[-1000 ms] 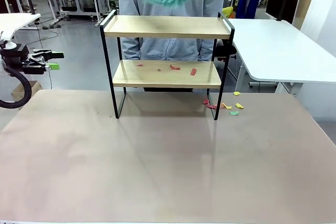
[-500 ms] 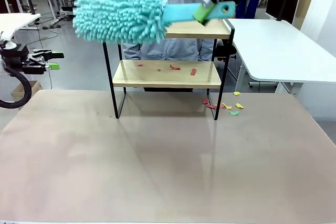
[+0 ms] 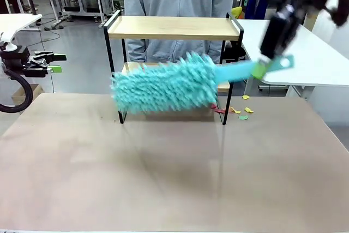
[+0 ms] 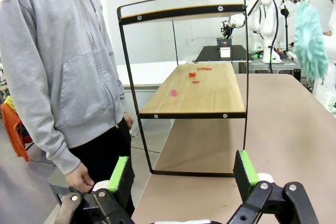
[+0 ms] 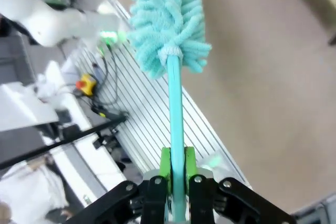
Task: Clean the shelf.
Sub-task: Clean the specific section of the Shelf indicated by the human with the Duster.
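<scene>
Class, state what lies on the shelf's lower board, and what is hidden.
A few small red and pink scraps lie on the lower board in the left wrist view. From the front, the teal duster covers most of that board.

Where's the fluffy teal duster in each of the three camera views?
Front view: duster mid-picture, in front of the shelf's lower board.
Left wrist view: duster at the upper right edge, beyond the shelf.
Right wrist view: its head at top centre, handle running down into the right hand.
Shared landmark: the brown table, seen in all three.
</scene>
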Robot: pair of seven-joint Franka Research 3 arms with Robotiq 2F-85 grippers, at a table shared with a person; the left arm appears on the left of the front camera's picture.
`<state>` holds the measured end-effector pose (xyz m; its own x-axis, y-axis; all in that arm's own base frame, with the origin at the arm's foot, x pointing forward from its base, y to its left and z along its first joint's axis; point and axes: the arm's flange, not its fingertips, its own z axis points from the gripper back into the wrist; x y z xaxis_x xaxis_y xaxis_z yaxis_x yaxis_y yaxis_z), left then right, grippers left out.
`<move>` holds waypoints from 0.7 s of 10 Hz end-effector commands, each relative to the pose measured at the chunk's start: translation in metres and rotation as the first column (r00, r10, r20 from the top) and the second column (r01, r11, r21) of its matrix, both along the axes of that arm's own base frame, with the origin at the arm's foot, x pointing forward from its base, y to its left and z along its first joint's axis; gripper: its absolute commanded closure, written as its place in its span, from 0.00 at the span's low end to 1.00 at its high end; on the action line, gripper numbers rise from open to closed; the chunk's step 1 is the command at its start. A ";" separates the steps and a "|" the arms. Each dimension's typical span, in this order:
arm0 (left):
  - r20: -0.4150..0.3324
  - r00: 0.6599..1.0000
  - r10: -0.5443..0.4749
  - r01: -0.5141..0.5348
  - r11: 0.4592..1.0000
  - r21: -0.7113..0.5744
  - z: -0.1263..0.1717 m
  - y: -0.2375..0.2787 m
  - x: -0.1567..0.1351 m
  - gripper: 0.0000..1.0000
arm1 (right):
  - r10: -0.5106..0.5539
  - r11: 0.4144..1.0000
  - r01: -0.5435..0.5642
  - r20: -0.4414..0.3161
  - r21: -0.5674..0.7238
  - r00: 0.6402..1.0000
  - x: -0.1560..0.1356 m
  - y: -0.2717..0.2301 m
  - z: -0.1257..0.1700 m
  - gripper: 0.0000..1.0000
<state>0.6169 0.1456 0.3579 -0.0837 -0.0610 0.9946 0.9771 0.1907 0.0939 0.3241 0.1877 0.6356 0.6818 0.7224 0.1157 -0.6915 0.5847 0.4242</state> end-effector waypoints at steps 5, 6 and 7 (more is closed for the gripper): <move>0.003 1.000 -0.002 0.002 1.000 0.002 0.003 0.000 -0.001 0.00 | 0.065 0.995 -0.070 -0.060 -0.077 0.996 -0.038 -0.099 -0.097 0.87; 0.003 1.000 -0.002 0.002 1.000 0.002 0.003 0.000 -0.001 0.00 | 0.063 0.994 -0.067 -0.058 -0.080 0.996 -0.043 -0.110 -0.106 0.87; 0.003 1.000 -0.002 0.002 1.000 0.002 0.003 0.000 -0.001 0.00 | 0.056 0.996 -0.059 -0.055 -0.067 0.997 -0.046 -0.119 -0.113 0.87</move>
<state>0.6169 0.1456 0.3580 -0.0838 -0.0610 0.9946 0.9771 0.1907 0.0940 0.2812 0.0821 0.5258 0.6527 0.7575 -0.0122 -0.6778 0.5912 0.4371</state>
